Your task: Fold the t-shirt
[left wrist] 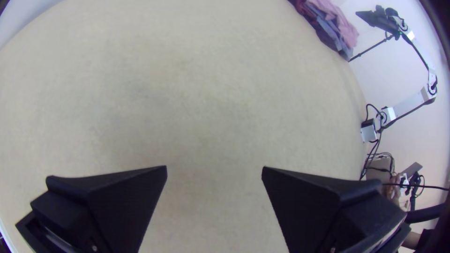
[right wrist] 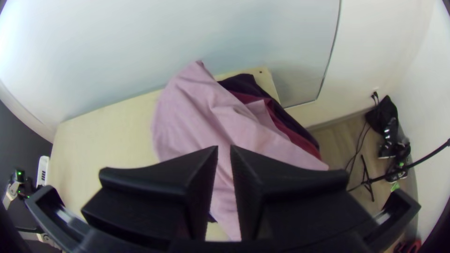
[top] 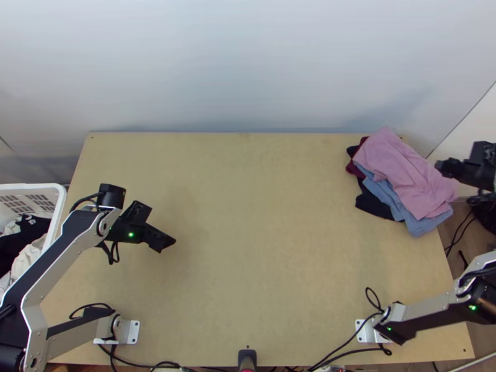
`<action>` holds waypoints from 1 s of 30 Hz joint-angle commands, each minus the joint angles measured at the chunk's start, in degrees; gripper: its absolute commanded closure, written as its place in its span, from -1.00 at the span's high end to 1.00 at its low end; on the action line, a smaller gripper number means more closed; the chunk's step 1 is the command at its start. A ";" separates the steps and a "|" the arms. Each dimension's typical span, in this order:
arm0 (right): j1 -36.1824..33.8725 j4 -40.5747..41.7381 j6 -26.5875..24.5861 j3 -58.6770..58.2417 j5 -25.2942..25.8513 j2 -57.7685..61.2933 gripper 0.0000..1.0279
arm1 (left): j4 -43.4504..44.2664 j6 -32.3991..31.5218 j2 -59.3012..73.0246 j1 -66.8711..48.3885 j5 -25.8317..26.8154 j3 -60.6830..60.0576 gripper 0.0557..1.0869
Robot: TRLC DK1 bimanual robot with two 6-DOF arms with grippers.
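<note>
Pink shirt sits on top of the pile

The t-shirt is most likely the pink cloth (top: 400, 167), at two o'clock on the surface (top: 260, 260). It lies crooked on a blue cloth (top: 428, 225), a dark red cloth (top: 351, 168) and a black cloth (top: 372, 206). I guess the pile goes in that corner to keep it out of the way of folding. The pink cloth looks loosely folded, with some wrinkles, but I can't tell how many times. Its three o'clock side pokes out past the surface, so it might slip.

The right hand (top: 439, 165) is just beside the pile, at its three o'clock side. It is narrow, with a thin gap and no cloth pinched that I can see. Being so close, it could tug the pink cloth straight.

The left hand (top: 167, 243) is at nine o'clock from the middle, wide apart and holding nothing. That would suit grabbing cloth. The white basket (top: 37, 186) at nine o'clock holds more clothes (top: 28, 239), maybe put there so the left hand can get them.
</note>
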 commanded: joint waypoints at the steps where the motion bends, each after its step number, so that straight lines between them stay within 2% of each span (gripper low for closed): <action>1: 8.38 15.00 5.29 -7.75 4.51 -3.85 -0.95 | 0.15 -0.16 -1.12 0.41 -0.41 -0.93 0.91; 9: 16.12 33.72 8.28 -19.17 13.57 0.64 -0.95 | -0.20 -0.25 -2.70 0.76 -0.94 -1.19 0.91; 14: 16.20 38.65 10.30 -19.35 16.12 5.65 -0.95 | -0.99 0.11 -3.41 2.43 -1.03 -0.84 0.91; 20: 15.85 38.73 10.48 -18.12 16.20 8.11 -0.92 | -1.08 -0.07 -3.49 2.69 -1.03 -1.10 0.91; 23: 15.94 38.73 10.57 -18.12 16.29 8.11 -0.68 | -0.90 -0.07 -3.32 2.69 -1.03 -1.45 0.91; 27: 15.68 38.21 11.27 -18.03 16.29 8.28 -0.23 | -0.64 -0.16 -3.32 2.69 -1.03 -1.72 0.91; 29: 15.59 37.59 11.27 -17.86 16.47 8.72 0.07 | -0.73 -0.16 -3.49 2.69 -1.03 -1.81 0.91; 30: 15.59 36.89 11.27 -17.59 16.47 8.90 0.31 | -0.64 -0.07 -3.67 2.69 -1.12 -1.89 0.91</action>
